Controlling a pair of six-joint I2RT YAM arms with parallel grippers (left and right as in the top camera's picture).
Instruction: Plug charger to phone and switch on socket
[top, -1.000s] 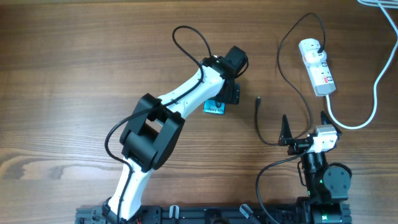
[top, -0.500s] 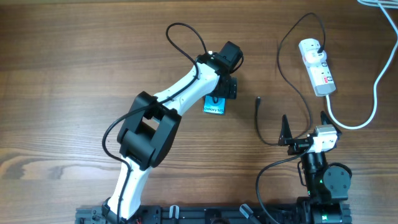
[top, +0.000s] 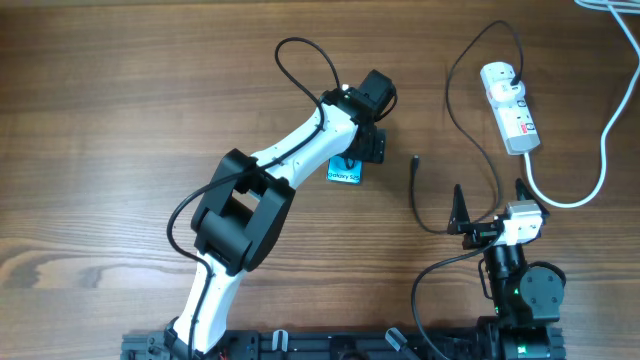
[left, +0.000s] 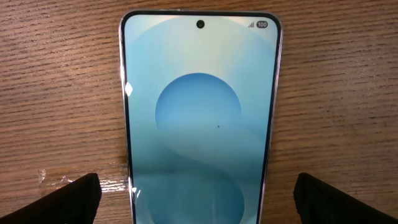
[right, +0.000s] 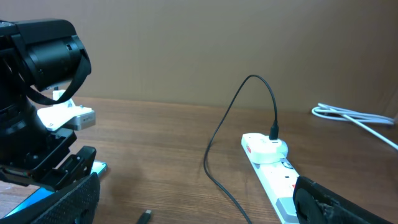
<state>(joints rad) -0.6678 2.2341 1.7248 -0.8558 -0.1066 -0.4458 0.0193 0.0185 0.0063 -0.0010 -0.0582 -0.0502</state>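
Over the brown wooden surface (top: 120, 90), the left arm (top: 290, 165) stretches to mid-frame in the overhead view. Its left fingers (left: 68, 199) are spread wide and empty, one on each side of the phone (left: 200, 112), which lies flat right below them with its long axis running up the wrist frame. The socket (top: 508, 108) sits at upper right, and the charger (top: 415, 162) tip lies right of the phone, nearer, we judge, the left fingers than the right ones (right: 348, 202), likewise spread and empty.
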